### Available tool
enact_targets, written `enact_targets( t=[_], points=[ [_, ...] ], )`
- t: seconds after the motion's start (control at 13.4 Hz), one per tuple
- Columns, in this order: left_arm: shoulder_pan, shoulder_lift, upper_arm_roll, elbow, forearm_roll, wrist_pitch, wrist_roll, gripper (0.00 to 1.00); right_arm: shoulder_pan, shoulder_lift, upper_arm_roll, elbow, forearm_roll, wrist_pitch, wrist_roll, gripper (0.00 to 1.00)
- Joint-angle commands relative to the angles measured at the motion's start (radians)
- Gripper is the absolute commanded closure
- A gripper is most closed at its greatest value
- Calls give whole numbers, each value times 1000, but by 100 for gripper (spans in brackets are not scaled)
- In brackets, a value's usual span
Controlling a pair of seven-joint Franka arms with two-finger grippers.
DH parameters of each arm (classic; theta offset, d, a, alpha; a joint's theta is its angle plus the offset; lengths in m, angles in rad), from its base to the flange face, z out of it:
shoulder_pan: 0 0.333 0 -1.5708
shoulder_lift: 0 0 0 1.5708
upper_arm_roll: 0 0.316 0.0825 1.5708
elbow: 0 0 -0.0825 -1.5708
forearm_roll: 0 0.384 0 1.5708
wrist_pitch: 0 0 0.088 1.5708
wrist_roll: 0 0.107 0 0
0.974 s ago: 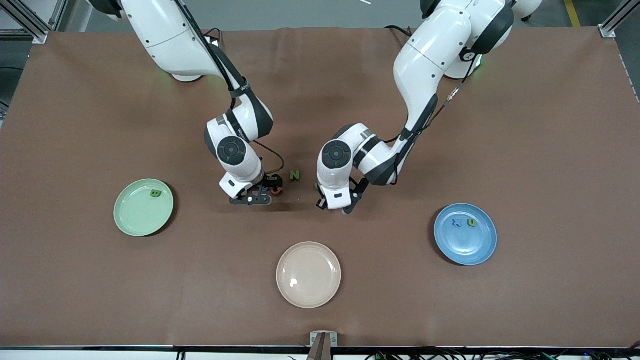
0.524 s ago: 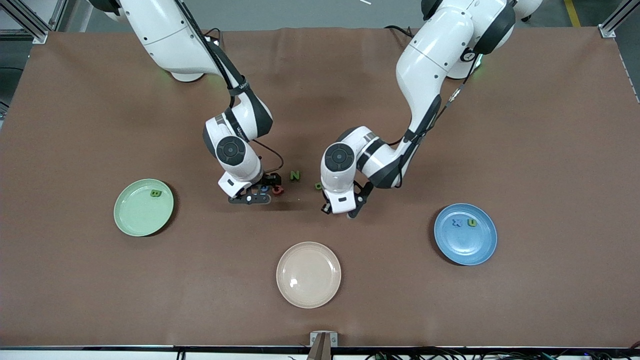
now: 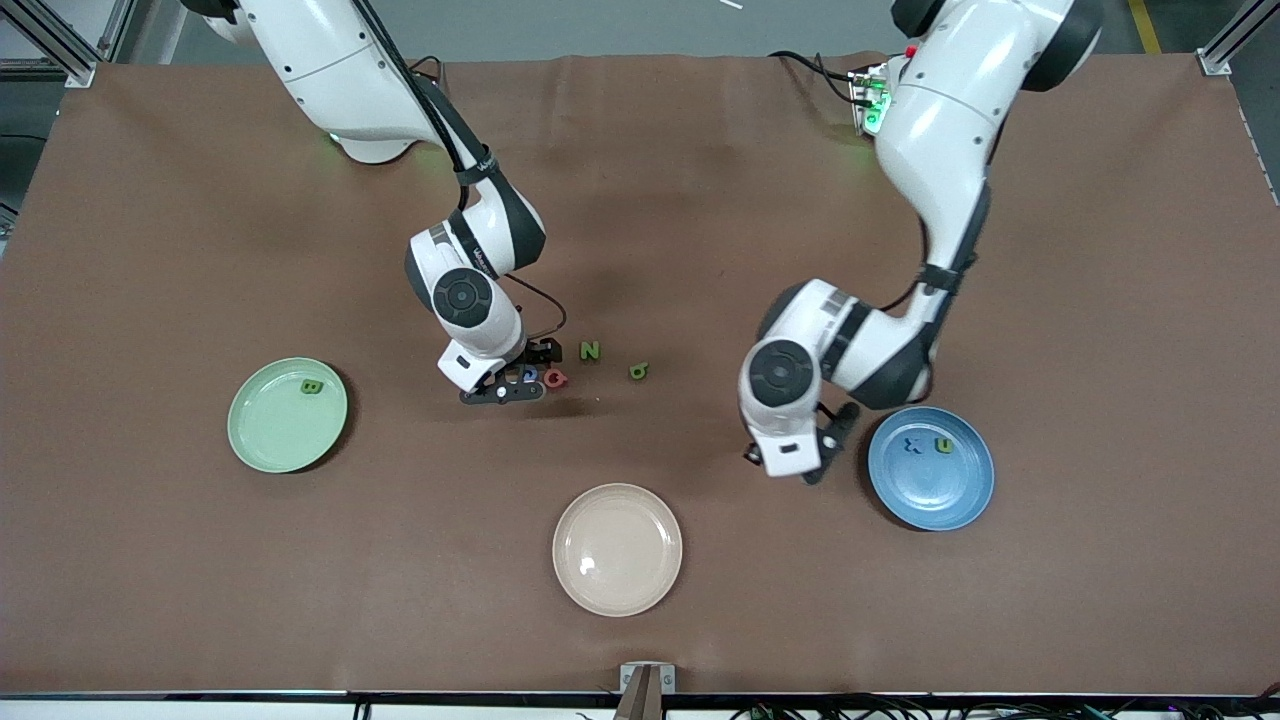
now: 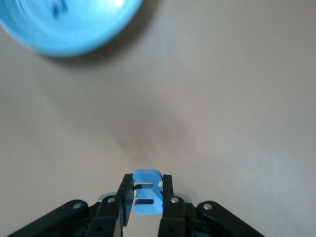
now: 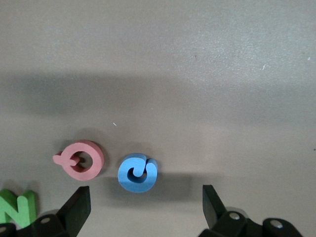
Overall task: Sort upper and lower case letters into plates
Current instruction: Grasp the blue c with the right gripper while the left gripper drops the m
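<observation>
left hand (image 4: 146, 205) is clenched on a light blue letter (image 4: 147, 198), held up over bare counter (image 3: 1100, 250) just beside the blue plate (image 3: 935, 495), on its side toward the right arm's end. can't read which letter it is.

blue plate carries a blue x (image 3: 911, 446) and a green u (image 3: 943, 446), side by side, near its rim toward the robots.

right hand (image 5: 143, 207) is released, fingers spread wide, low over the middle of the counter. between its fingers sits a blue round letter (image 5: 138, 173), shape not clear enough to read. a pink q-like letter (image 5: 80, 159) lies just beside it, apart from it.

a green n (image 3: 590, 351) and a small green letter (image 3: 638, 371) lie on the counter toward the left arm's end from those.

mint green plate (image 3: 275, 440) toward the right arm's end holds a green b (image 3: 312, 386).

cream plate (image 3: 617, 585) sits nearest the front camera.
</observation>
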Motion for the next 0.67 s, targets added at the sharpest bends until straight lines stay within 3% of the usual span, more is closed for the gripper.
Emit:
enact_targets(
  t=[0.0,0.22,0.6],
  points=[
    [96,-97,-8,-117,16,-2,146,98,15,-20,-9,-31,14,27,-20,0],
    [201,-113,-11,-163,16,8,329,97,17,-3,-9,-31,8,50,-20,5],
    [325,-96,-11,-242,16,191,446,92,17,7,-9,-29,6,72,-26,15]
  ],
)
